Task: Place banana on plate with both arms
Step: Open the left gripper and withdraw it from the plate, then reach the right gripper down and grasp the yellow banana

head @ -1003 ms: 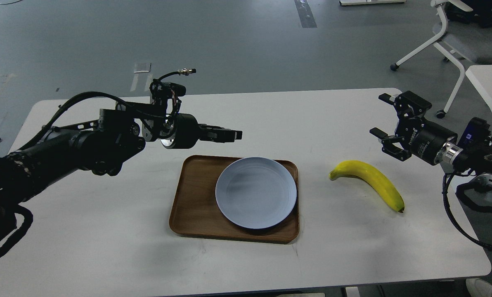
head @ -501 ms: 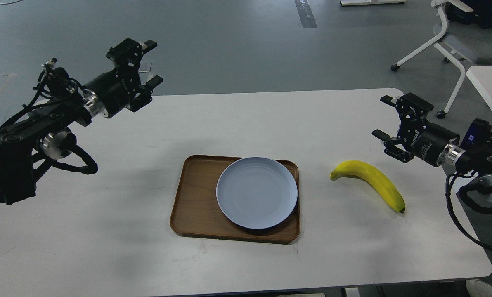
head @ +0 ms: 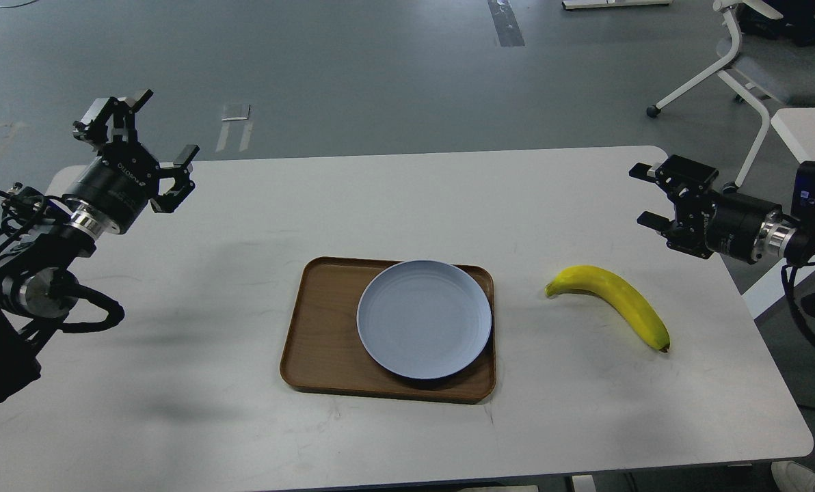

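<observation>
Banana (head: pixel 612 301) on surface (head: pixel 243 424), clear of plate (head: pixel 424 318). Left gripper (head: pixel 141 137) and right gripper (head: pixel 657 198): jaws open, empty. Risk: curved fruit rolls under off-centre pinch.

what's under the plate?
The plate sits on a brown wooden tray, toward its right side, on the white table. The tray surface directly beneath the plate is covered.

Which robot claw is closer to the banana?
The right gripper, open above the table's right end, is closer to the banana. The left gripper, also open, is beyond the plate at the far left.
</observation>
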### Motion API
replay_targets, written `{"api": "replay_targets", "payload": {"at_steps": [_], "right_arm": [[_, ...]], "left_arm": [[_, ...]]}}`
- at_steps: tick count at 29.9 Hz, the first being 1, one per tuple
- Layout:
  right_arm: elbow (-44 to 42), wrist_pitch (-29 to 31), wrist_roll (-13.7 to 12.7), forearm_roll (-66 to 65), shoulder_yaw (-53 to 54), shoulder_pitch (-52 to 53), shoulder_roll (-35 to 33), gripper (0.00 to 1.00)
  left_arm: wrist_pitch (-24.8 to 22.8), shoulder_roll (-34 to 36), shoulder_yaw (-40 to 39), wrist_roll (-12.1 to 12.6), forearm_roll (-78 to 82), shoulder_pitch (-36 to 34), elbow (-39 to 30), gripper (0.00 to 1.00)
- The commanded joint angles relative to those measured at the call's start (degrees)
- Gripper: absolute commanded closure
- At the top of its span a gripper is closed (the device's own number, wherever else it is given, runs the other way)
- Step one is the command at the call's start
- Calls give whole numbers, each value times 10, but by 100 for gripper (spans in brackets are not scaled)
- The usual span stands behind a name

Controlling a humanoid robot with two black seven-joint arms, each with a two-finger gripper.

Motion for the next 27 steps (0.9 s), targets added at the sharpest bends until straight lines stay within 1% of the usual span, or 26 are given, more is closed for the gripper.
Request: {"api": "replay_targets", "payload": {"at_steps": [1,2,4,6,8,10,12,17,23,27], "right_arm": [[12,0,0,-138,-4,43,-2,0],[14,0,0,-166,-10,51,-2,0],[20,0,0,-269,-43,92,1,0],[19,0,0,-323,-79,123,8,0],[17,0,0,-347,-110,144,19,0],[14,0,0,-374,-179,184,51,0],[16,0,0,-399,-221,196,64,0],[9,0,0,-487,-255,190,81,0],[-38,0,0,-492,-287,180,122,0],[-45,-11,0,-492,-315,180,143,0]], "left_arm": [[0,2,-1,0,0,0,0,0],[0,3,-1,0,0,0,0,0],[0,6,-1,0,0,0,-4,0],[0,7,-1,0,0,0,-8,0],[0,7,-1,0,1,0,-9,0],[0,7,0,0,1,0,-14,0],[0,6,0,0,1,1,-15,0],[0,4,-1,0,1,1,-15,0],[0,5,-1,0,1,2,-15,0],[0,6,-1,0,1,2,-15,0]]}}
